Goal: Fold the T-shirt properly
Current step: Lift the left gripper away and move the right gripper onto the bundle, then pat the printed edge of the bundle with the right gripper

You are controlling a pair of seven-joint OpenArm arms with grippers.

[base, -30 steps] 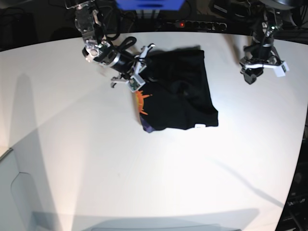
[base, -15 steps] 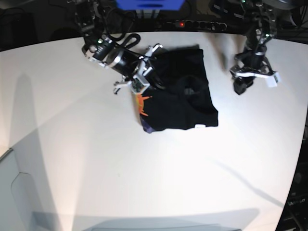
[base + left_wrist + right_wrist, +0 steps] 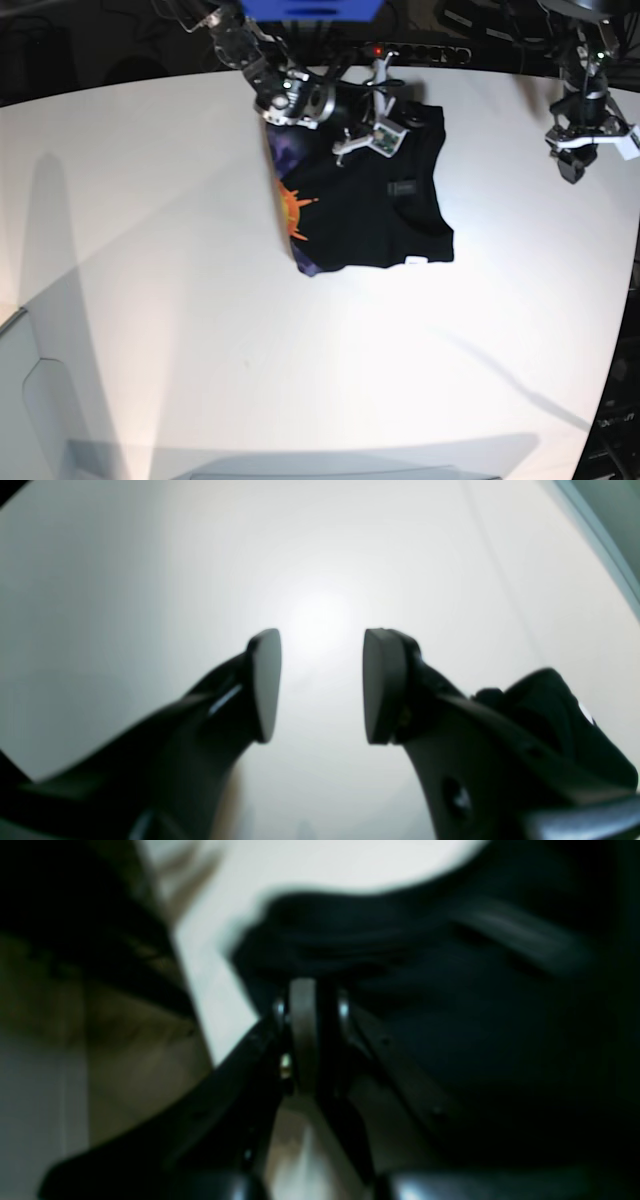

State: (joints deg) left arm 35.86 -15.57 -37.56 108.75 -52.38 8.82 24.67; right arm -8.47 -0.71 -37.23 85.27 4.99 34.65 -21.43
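- The right gripper (image 3: 312, 1040) was pinched tight on a fold of the black T-shirt (image 3: 370, 205), fingers (image 3: 302, 1030) pressed nearly together with dark cloth bunched right at the tips.
- In the base view it (image 3: 385, 125) sat over the shirt's far edge, near the power strip (image 3: 420, 50).
- The left gripper (image 3: 320, 685) hung spread apart, nothing between its pads (image 3: 265, 685), over bare white table (image 3: 150, 580).
- The shirt lay folded on the table's far middle, orange print (image 3: 295, 212) at its left edge, white tag (image 3: 413, 262) at the near right corner.
- The left gripper (image 3: 575, 160) was well clear of the shirt, off by the table's right edge.
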